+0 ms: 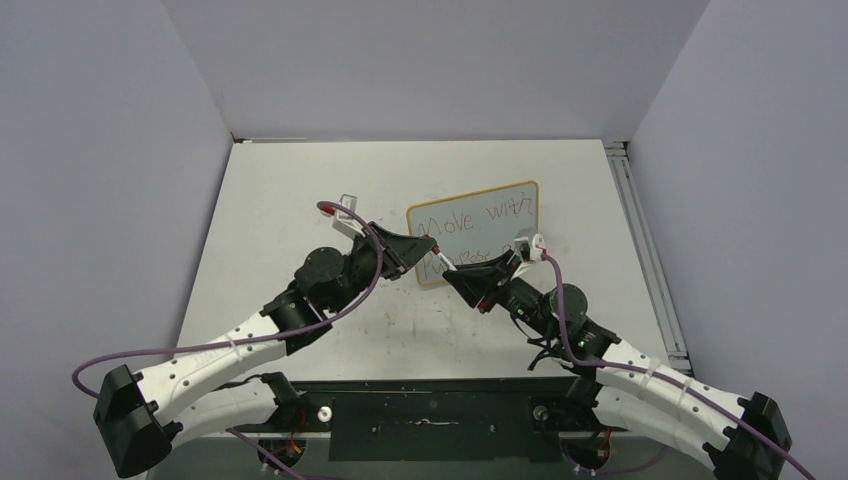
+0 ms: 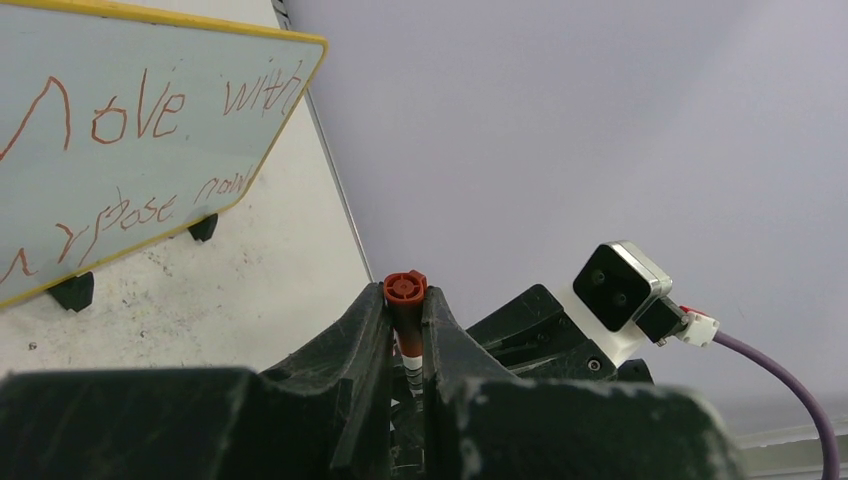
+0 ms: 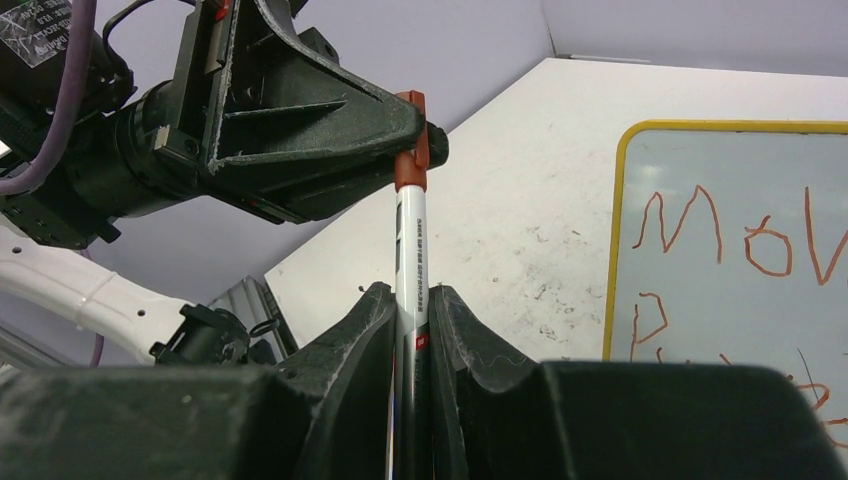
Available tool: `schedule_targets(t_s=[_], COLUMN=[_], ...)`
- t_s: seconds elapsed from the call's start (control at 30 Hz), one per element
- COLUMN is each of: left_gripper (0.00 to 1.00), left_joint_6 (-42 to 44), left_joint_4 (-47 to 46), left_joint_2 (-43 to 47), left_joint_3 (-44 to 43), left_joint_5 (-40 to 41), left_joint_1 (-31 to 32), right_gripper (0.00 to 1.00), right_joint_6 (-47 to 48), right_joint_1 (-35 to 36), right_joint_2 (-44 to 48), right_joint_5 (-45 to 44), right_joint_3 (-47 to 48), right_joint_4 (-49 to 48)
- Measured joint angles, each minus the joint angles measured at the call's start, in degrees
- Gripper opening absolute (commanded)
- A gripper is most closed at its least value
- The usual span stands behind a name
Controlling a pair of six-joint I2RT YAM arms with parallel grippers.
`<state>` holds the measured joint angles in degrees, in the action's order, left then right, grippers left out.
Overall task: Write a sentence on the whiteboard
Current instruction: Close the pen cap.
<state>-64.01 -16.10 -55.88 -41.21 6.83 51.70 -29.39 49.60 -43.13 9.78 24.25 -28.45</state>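
Nearest, the black base plate (image 1: 430, 425) sits at the counter's (image 1: 290, 190) front edge, w/ a purple cable (image 1: 150, 353) trailing along the left arm. Both arms reach in toward the middle & meet tip to tip, well above the counter.

Right claw (image 3: 412, 300): clamped on the barrel of a marker (image 3: 410, 240). The barrel is white-grey w/ print down its side and sticks out btwn the fingers.

Left claw (image 2: 405, 300): shut tight on the marker's red cap (image 2: 405, 288), gripping from the opposite end. So the 2 claws hold the one pen btwn them, cap meeting the barrel end.

The pen hangs in front of the whiteboard's (image 1: 492, 232) lower left corner, which the claws leave in sight in the top view. The board stands just behind them, right of ctr on the counter. It is propped on 2 small black feet (image 2: 72, 290), face tilted back, w/ a thin yellow frame.

The sentence (image 2: 150, 105) is in reddish-brown marker, 2 lines: "Move with" on top, "purpose" + a short word that looks like "now" below.

Counter top is white, scuffed w/ dark specks. A metal rail (image 1: 640, 250) runs along its right edge, and grey walls (image 1: 400, 60) close it in behind & at the sides.
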Motion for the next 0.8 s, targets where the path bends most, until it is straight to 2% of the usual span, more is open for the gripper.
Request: schedule_targets(t_s=[0.8], left_gripper=[0.00], left_joint_6=[-0.3], left_joint_4=[-4.6], left_joint_2=[0.7], left_joint_3=[2.3], left_joint_5=[5.0], left_joint_1=[2.2], right_gripper=[0.05], right_joint_6=[0.4], right_joint_1=[0.0], right_joint_2=[-2.1], right_joint_5=[0.6], right_joint_3=[0.9], right_joint_4=[-1.9])
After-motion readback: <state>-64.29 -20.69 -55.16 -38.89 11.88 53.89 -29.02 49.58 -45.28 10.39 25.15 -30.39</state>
